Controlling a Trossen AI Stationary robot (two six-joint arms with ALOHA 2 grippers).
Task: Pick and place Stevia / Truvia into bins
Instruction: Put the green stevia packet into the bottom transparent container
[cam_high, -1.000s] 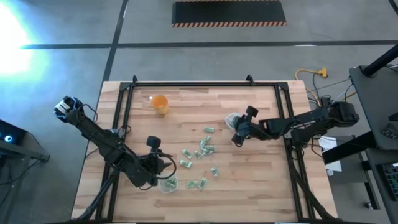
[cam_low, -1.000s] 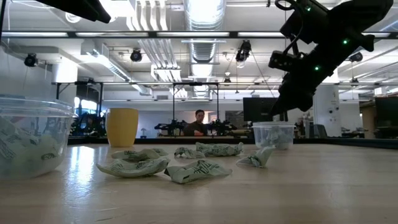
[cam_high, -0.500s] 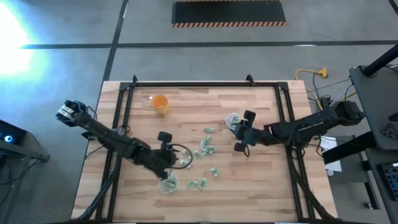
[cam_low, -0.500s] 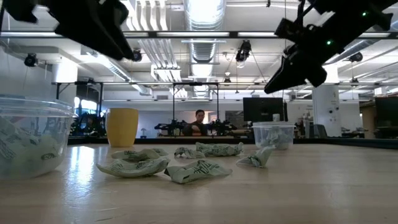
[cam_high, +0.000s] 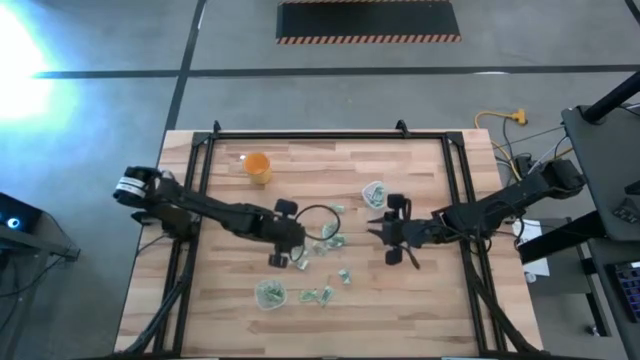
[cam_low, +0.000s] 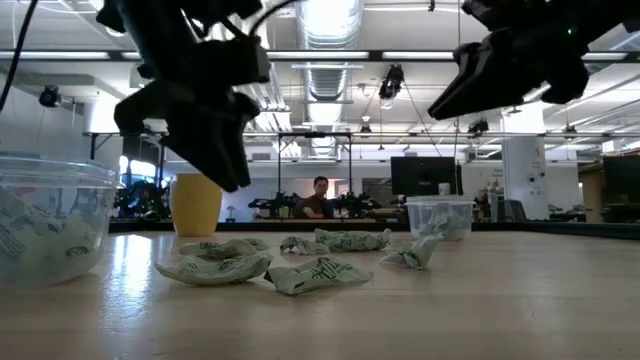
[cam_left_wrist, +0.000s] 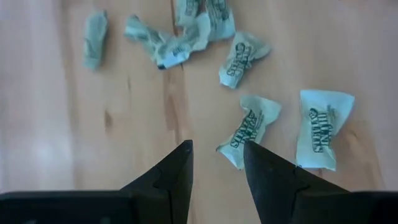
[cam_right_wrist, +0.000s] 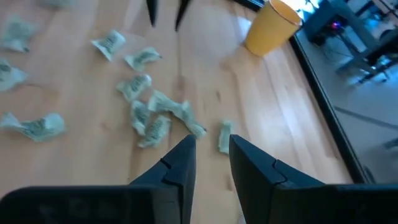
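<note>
Left gripper (cam_left_wrist: 217, 163) open, empty, poised over sachets (cam_left_wrist: 249, 127) mid-table. Right gripper (cam_right_wrist: 208, 155) likewise parted, empty (near another sachet (cam_right_wrist: 224, 138)). Should straddle one sachet squarely before closing. Bins (cam_high: 270, 295) (cam_high: 375, 192) stand apart.

Pale green-and-white sachets (cam_left_wrist: 247, 127), orange cup (cam_high: 258, 167), light wood-grain table (cam_high: 420, 300)
</note>
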